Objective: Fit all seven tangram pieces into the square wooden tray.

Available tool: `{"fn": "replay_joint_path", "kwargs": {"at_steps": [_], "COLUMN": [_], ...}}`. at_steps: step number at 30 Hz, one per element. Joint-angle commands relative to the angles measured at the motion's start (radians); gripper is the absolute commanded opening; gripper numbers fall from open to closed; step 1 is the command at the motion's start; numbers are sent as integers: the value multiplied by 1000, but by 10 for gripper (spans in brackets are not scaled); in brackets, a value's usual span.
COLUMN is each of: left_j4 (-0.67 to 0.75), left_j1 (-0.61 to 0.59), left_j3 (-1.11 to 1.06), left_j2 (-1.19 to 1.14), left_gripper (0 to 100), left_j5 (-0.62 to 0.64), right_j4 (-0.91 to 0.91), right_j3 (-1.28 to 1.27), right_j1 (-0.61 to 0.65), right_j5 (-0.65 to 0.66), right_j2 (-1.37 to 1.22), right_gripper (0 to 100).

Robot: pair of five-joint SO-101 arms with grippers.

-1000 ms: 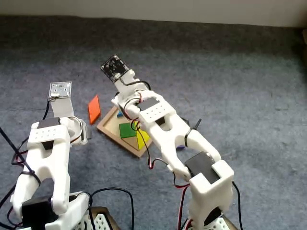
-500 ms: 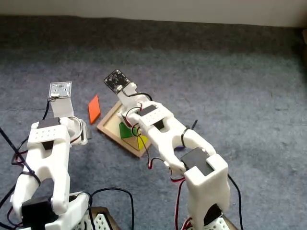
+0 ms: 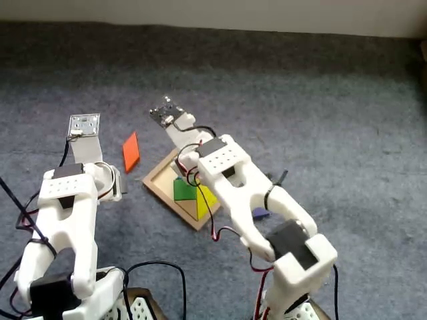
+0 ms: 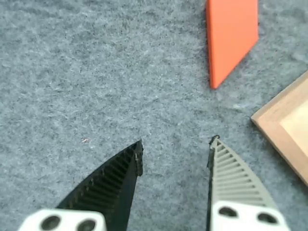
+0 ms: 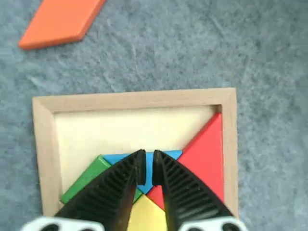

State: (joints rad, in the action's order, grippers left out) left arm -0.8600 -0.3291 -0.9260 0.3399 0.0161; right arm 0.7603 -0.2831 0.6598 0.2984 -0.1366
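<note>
the right gripper (image 5: pixel 148 154) is hovering clenched over the blue piece (image 5: pixel 115 158) in the tray (image 5: pixel 43 144); the left gripper (image 4: pixel 176 140) is hanging released near the orange piece (image 4: pixel 231 33).

Soft, even light spreads over the grey carpeted bench (image 3: pixel 333 100) in the high view, dimmer along the frame's upper edge. The white arms (image 3: pixel 67 207) shine bright, casting faint, diffuse shadows beside them. The tray (image 5: pixel 130 130) glows pale at the centre of the right wrist view.
</note>
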Motion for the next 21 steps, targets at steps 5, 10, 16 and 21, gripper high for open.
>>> {"fn": "replay_joint_path", "kwargs": {"at_steps": [5, 10, 16, 21], "left_j4": [12, 12, 12, 12], "left_j1": [19, 19, 21, 22], "left_j3": [4, 4, 4, 4], "left_j2": [33, 33, 33, 33], "left_gripper": [231, 231, 231, 231], "left_j5": [3, 3, 3, 3], "right_j4": [197, 363, 426, 426], "right_j3": [-136, -285, -387, -412], "right_j1": [-10, -65, -196, -197], "right_j5": [-8, -2, 146, 249], "right_j2": [427, 549, 483, 395], "right_gripper": [43, 63, 312, 328]}}
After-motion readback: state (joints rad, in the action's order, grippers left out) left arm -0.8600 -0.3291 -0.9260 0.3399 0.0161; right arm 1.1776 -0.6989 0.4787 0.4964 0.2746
